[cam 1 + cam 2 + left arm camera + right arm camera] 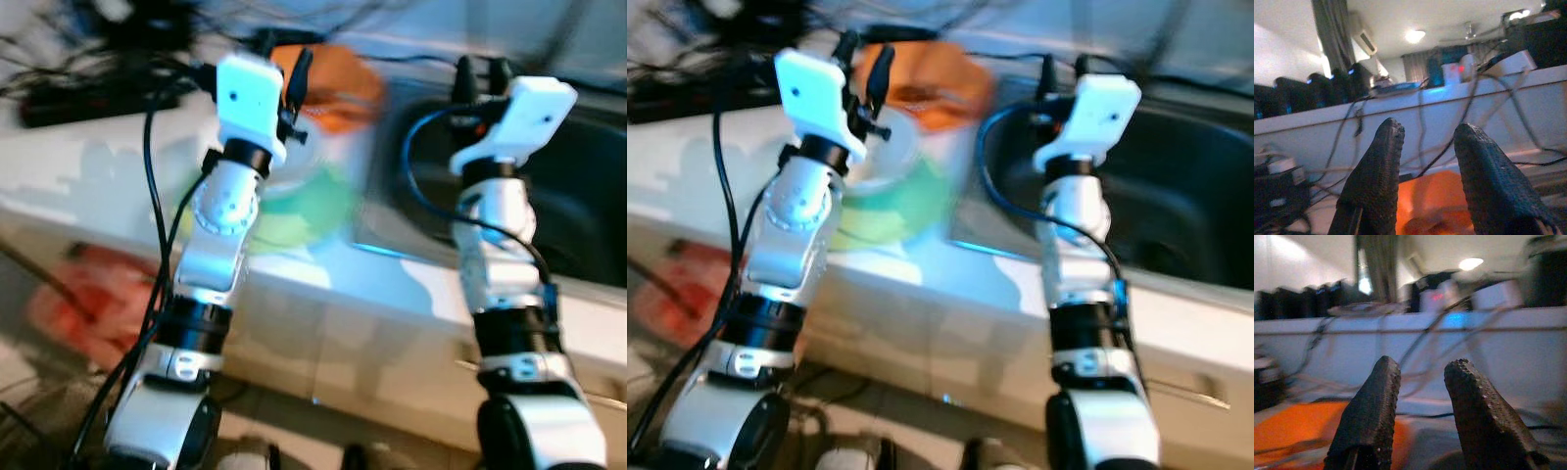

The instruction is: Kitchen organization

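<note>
Both arms are raised over the white counter [88, 166]. The orange object [338, 88] sits blurred at upper centre of the frame, behind a green plate [304, 211] and just left of the dark sink [588, 186]. The left gripper [292, 70], fingers parted and empty, is nearest, the orange object lying just ahead. The right gripper [480, 73], likewise spread and empty, hovers at the sink's edge.

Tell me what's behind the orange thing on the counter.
Behind the orange item runs a white ledge draped with dark cables. The left gripper hovers open before it, covering part.
</note>
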Tool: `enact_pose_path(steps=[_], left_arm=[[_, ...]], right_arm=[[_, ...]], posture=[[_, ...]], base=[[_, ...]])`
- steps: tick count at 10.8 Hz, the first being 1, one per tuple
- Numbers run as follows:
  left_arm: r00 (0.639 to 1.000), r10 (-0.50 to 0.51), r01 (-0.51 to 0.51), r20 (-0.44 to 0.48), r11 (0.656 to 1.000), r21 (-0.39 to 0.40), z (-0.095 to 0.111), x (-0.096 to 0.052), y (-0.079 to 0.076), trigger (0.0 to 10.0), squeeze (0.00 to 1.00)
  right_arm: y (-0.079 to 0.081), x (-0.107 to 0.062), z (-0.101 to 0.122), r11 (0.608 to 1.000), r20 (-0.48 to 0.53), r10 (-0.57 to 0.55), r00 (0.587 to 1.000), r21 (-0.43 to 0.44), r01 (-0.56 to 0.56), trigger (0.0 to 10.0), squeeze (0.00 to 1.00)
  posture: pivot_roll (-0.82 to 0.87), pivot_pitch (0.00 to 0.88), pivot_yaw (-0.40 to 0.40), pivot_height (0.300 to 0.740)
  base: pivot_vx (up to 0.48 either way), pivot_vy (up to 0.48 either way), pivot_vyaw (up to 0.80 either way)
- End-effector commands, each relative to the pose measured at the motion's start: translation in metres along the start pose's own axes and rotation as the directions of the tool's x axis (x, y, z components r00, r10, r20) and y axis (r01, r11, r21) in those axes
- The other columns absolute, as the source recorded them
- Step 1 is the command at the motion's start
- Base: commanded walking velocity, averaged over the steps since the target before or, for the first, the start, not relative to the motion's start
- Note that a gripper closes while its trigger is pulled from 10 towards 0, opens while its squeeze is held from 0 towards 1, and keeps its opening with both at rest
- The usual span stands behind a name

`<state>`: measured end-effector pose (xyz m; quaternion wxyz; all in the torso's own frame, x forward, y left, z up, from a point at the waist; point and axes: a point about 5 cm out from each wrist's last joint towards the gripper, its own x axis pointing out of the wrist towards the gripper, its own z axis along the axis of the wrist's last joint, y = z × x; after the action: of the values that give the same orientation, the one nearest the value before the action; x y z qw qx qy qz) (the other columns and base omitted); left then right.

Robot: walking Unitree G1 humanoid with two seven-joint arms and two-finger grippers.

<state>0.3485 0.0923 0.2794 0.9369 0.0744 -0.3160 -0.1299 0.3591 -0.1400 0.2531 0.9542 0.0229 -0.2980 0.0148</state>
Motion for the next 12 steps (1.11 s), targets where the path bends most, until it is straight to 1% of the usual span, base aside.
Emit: enact_pose_path(steps=[1, 2, 3, 4, 5, 7, 8, 9, 10, 11, 12], left_arm=[[1.0, -0.015, 0.015, 0.02, 1.0, -0.004, 0.004, 0.0, -0.002, 10.0, 0.0], [0.999, -0.02, 0.021, 0.028, 1.0, -0.004, 0.007, 0.001, -0.002, 10.0, 0.0], [0.995, -0.086, 0.086, 0.048, 0.996, 0.0, 0.018, 0.003, -0.004, 10.0, 0.0], [0.992, -0.114, 0.114, 0.057, 0.993, -0.005, 0.022, 0.003, -0.003, 10.0, 0.0], [0.992, -0.111, 0.112, 0.061, 0.994, -0.018, 0.028, 0.003, 0.004, 10.0, 0.0], [0.997, -0.075, 0.075, 0.01, 0.997, 0.012, 0.022, 0.0, 0.019, 10.0, 0.0], [0.997, -0.015, 0.017, -0.07, 0.999, 0.036, 0.016, -0.003, 0.041, 10.0, 0.0], [0.992, 0.037, -0.031, -0.123, 0.998, 0.054, 0.014, -0.003, 0.056, 10.0, 0.0], [0.983, 0.081, -0.073, -0.164, 0.996, 0.055, 0.014, -0.003, 0.069, 10.0, 0.0], [0.967, 0.13, -0.121, -0.221, 0.991, 0.053, 0.013, -0.005, 0.083, 10.0, 0.0], [0.945, 0.153, -0.155, -0.288, 0.988, 0.016, 0.011, -0.008, 0.093, 10.0, 0.0]], right_arm=[[-0.001, 0.003, 0.004, 1.0, 0.016, 0.0, 1.0, -0.002, 0.0, 10.0, 0.0], [-0.001, 0.003, 0.004, 1.0, 0.015, -0.002, 1.0, -0.002, 0.002, 10.0, 0.0], [-0.002, 0.002, 0.004, 1.0, 0.012, -0.004, 1.0, 0.0, 0.004, 10.0, 0.0], [-0.001, 0.002, 0.003, 1.0, 0.01, -0.005, 1.0, 0.001, 0.005, 10.0, 0.0], [-0.001, 0.002, 0.002, 1.0, 0.007, -0.005, 1.0, 0.001, 0.005, 10.0, 0.0], [0.0, 0.001, -0.002, 1.0, -0.008, -0.004, 1.0, 0.003, 0.004, 10.0, 0.0], [0.001, 0.0, -0.004, 1.0, -0.016, -0.001, 1.0, 0.004, 0.001, 10.0, 0.0], [0.001, -0.001, -0.005, 1.0, -0.021, -0.001, 1.0, 0.003, 0.001, 10.0, 0.0], [0.002, -0.002, -0.006, 1.0, -0.027, 0.001, 1.0, 0.004, -0.001, 10.0, 0.0], [0.003, -0.003, -0.008, 1.0, -0.036, 0.005, 0.999, 0.006, -0.005, 10.0, 0.0], [0.005, -0.004, -0.01, 1.0, -0.047, 0.014, 0.999, 0.009, -0.013, 10.0, 0.0]], posture=[[0.03, 0.151, -0.002, 0.74], [0.03, 0.151, -0.002, 0.74], [0.04, 0.152, -0.001, 0.74], [0.04, 0.152, -0.001, 0.74], [0.04, 0.152, -0.001, 0.74], [0.05, 0.143, 0.004, 0.74], [0.05, 0.139, 0.006, 0.74], [0.06, 0.136, 0.008, 0.74], [0.06, 0.133, 0.012, 0.74], [0.06, 0.131, 0.013, 0.74], [0.07, 0.128, 0.015, 0.74]], base=[[0.0, 0.0, 0.0], [0.0, 0.0, 0.0], [0.0, 0.0, 0.0], [0.0, 0.0, 0.0], [0.0, 0.0, 0.0], [0.0, 0.0, 0.0], [0.0, 0.0, 0.0], [0.0, 0.0, 0.0], [0.0, 0.0, 0.0], [0.0, 0.0, 0.0], [0.0, 0.0, 0.0]])
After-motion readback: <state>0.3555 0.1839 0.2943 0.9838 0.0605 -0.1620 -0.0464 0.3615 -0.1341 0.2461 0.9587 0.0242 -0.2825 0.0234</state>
